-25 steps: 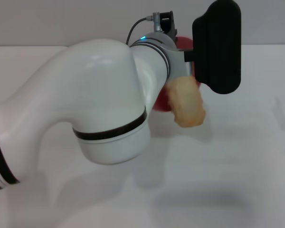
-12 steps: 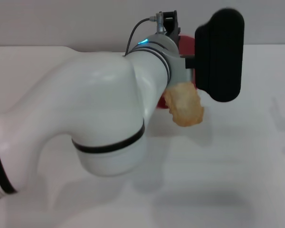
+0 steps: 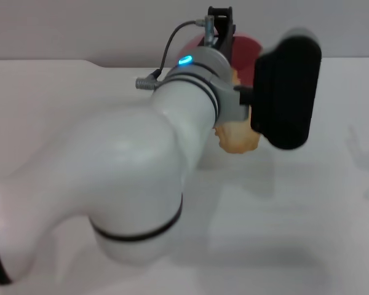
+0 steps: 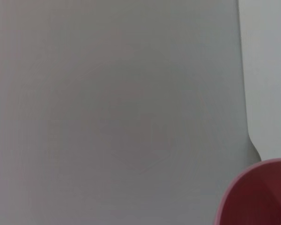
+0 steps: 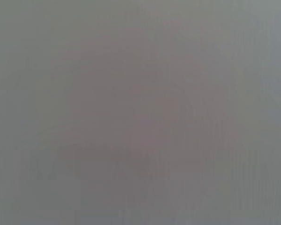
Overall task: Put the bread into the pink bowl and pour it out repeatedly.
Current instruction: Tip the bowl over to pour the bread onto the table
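My left arm fills the head view, raised over the white table (image 3: 307, 203). Its black left gripper (image 3: 287, 92) is at the far end of the wrist, fingers showing at the bowl's rim. The pink bowl (image 3: 243, 48) is held up in the air beyond the wrist, shows above it, and is mostly covered by the arm. The bread (image 3: 237, 138), a tan loaf, pokes out below the wrist beside the gripper, clear of the table. In the left wrist view only the pink bowl's rim (image 4: 257, 197) shows in one corner. The right gripper is out of view.
The white table stretches right and forward of the arm, and the arm's shadow falls on it. A grey wall (image 3: 80, 27) runs along the back. The right wrist view shows only plain grey.
The left wrist has lifted and turned, carrying the bowl higher so that it now shows above the wrist. The bread has risen a little and is more hidden behind the gripper.
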Motion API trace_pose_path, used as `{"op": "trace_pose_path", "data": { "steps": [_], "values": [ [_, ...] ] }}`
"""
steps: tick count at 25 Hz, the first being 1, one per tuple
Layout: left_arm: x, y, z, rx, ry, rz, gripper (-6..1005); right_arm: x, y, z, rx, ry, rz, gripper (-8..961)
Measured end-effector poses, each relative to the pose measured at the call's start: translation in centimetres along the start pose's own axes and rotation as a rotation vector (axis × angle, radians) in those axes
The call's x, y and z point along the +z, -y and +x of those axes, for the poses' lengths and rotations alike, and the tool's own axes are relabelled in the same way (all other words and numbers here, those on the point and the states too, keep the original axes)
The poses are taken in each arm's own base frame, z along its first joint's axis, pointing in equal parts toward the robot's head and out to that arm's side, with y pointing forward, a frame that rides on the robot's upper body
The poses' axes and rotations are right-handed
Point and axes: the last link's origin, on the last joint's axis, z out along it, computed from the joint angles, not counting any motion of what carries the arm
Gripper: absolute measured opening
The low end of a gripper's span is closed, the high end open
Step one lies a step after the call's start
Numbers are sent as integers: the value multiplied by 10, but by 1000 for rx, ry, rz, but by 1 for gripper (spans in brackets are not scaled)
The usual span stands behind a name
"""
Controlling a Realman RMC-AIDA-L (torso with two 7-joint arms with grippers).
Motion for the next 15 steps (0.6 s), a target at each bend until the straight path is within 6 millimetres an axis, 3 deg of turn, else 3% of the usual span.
{"op": "trace_pose_path", "data": {
  "steps": [15],
  "values": [
    [-21, -10, 7, 53, -46, 109, 47, 2, -2, -3, 4, 11, -7, 750]
  ]
}}
